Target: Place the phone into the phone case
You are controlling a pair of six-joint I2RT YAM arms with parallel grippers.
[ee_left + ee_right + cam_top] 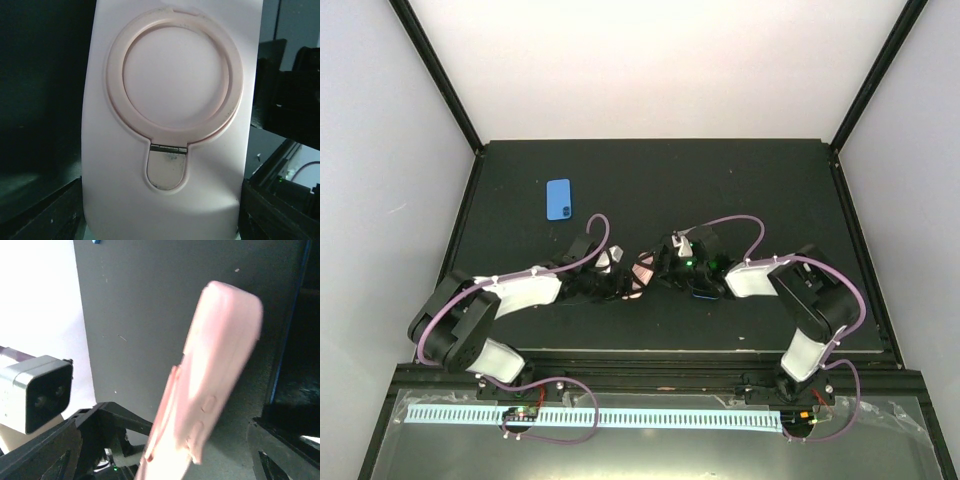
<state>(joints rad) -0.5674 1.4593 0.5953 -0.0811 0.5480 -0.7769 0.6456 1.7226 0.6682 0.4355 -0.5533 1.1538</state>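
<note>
The pale pink phone case is held off the black mat between my two grippers. My left gripper is shut on it across its width. In the left wrist view the case's back fills the frame, with its ring and hinge facing the camera. My right gripper is open, its jaws wide apart on either side of the case, which shows edge-on and blurred in the right wrist view. The blue phone lies flat on the mat at the far left, away from both grippers.
The black mat is bounded by a raised black frame. White walls stand behind and at both sides. The left wrist camera housing shows close to my right gripper.
</note>
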